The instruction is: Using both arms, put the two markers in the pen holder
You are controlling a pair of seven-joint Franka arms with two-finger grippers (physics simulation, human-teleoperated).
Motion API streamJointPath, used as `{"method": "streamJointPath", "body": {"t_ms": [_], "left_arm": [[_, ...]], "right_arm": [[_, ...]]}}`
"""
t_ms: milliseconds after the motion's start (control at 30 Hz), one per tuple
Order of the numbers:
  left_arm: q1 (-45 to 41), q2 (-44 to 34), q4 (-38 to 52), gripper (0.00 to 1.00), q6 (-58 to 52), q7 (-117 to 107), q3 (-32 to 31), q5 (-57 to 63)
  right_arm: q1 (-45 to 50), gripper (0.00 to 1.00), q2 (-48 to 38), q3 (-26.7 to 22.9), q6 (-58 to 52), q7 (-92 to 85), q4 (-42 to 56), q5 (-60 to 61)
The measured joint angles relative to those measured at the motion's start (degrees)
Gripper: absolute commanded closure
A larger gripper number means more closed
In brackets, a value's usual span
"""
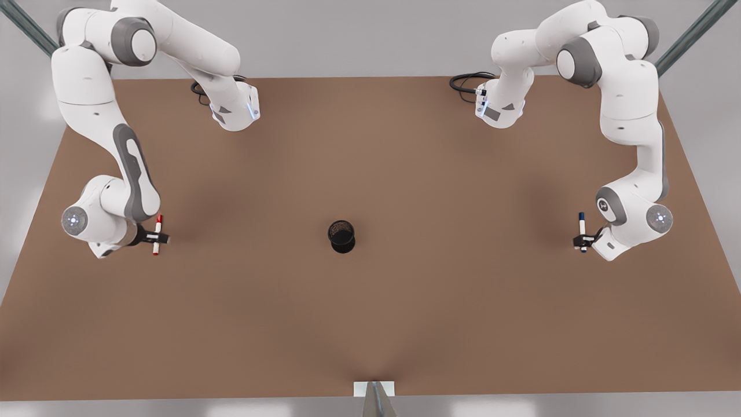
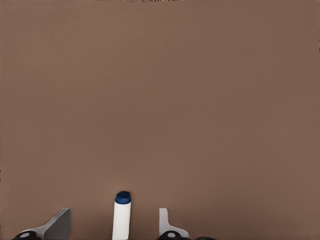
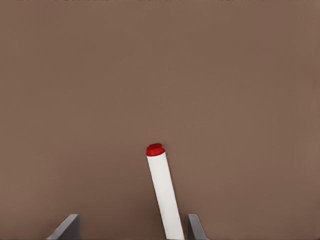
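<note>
The black mesh pen holder (image 1: 341, 236) stands upright mid-table. The red-capped marker (image 1: 157, 234) (image 3: 163, 192) is at the front view's left, between the fingers of my right gripper (image 1: 154, 236) (image 3: 133, 221). Those fingers stand apart with a gap on each side, narrower on one. The blue-capped marker (image 1: 582, 229) (image 2: 121, 216) is at the front view's right, inside my left gripper (image 1: 582, 239) (image 2: 113, 218), which is open with clear gaps either side. I cannot tell whether the markers rest on the table.
The brown table (image 1: 370, 324) stretches between each gripper and the holder. The arm bases (image 1: 234, 107) (image 1: 498, 104) and their black cables sit at the far edge. A small white bracket (image 1: 374, 389) is at the near edge.
</note>
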Motion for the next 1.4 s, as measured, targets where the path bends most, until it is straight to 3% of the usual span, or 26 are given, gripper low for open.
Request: {"method": "streamJointPath", "body": {"t_ms": [100,267,333,433,633,900,1100,1200,1400], "left_arm": [[0.24,0.06,0.01,0.20,0.77,2.32,-0.07,-0.23],[1.10,0.76,-0.08,0.27,1.25,5.37,-0.25,-2.01],[1.05,0.83,-0.08,0.27,0.62,6.36,-0.26,-3.32],[1.04,0.78,-0.07,0.40,-0.26,7.65,-0.26,-4.37],[1.03,0.77,-0.07,0.53,-1.13,9.68,-0.26,-5.00],[0.99,0.88,-0.07,0.59,-1.50,11.50,-0.26,-5.12],[1.03,1.59,-0.07,0.63,-1.56,12.43,-0.26,-5.13],[1.03,1.54,-0.07,0.70,-1.56,12.75,-0.26,-5.09],[0.95,1.39,-0.08,0.76,-1.40,12.92,-0.26,-4.80]], "right_arm": [[-1.18,0.23,1.28,0.00,3.80,-0.79,-0.06,-1.06],[-1.95,0.47,3.15,-0.02,8.87,-2.33,-0.01,-2.00],[-1.84,0.47,3.50,-0.01,10.11,-2.82,-0.01,-2.26],[-1.66,0.47,3.75,0.05,11.32,-3.42,-0.01,-2.46],[-1.38,0.47,4.18,0.18,12.53,-4.32,-0.01,-2.63],[-2.39,0.48,3.92,1.18,13.08,-5.23,-0.97,-2.62],[-3.19,0.57,3.00,2.47,14.83,-5.73,-4.47,-2.42],[-3.22,0.73,2.76,2.54,16.54,-6.12,-5.51,-2.23],[-3.27,0.74,2.58,2.55,17.98,-6.66,-4.85,-2.23]]}}
